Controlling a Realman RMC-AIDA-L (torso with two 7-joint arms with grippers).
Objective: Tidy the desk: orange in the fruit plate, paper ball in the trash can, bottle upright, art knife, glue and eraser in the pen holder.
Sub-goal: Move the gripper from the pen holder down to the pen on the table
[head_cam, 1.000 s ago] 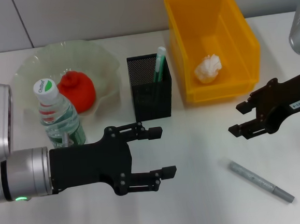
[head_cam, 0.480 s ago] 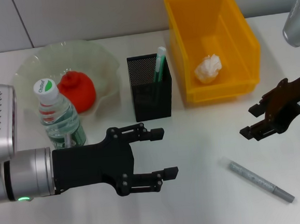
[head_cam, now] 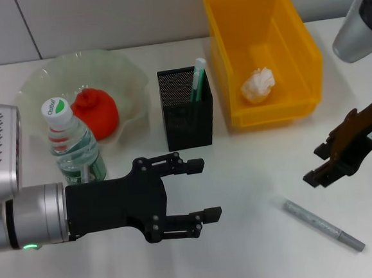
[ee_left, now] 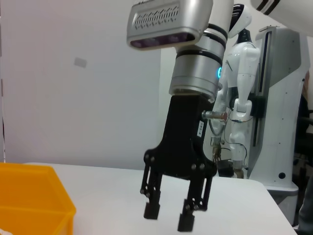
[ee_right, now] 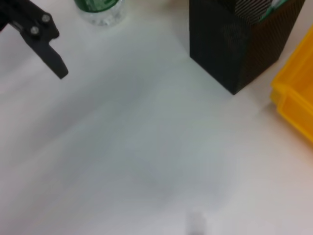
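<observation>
Right gripper [head_cam: 321, 164] hovers over the white counter [head_cam: 253, 172] near its right edge, black fingers [ee_left: 151, 209] parted, nothing held; the grey pen-shaped art knife [head_cam: 323, 224] lies flat just below it. Left gripper [head_cam: 199, 189] hangs wide open and empty beside the upright clear plastic bottle [head_cam: 74, 148]. Orange fruit [head_cam: 95, 112] sits in the translucent wavy plate [head_cam: 126, 73]. Crumpled white paper ball [head_cam: 258, 85] lies in the yellow plastic bin [head_cam: 228, 20]. Black mesh pen holder [head_cam: 186, 109] holds 1 green stick [head_cam: 198, 78].

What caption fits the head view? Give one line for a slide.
Open right gripper hovers above the grey knife; open left gripper waits beside the upright bottle.
</observation>
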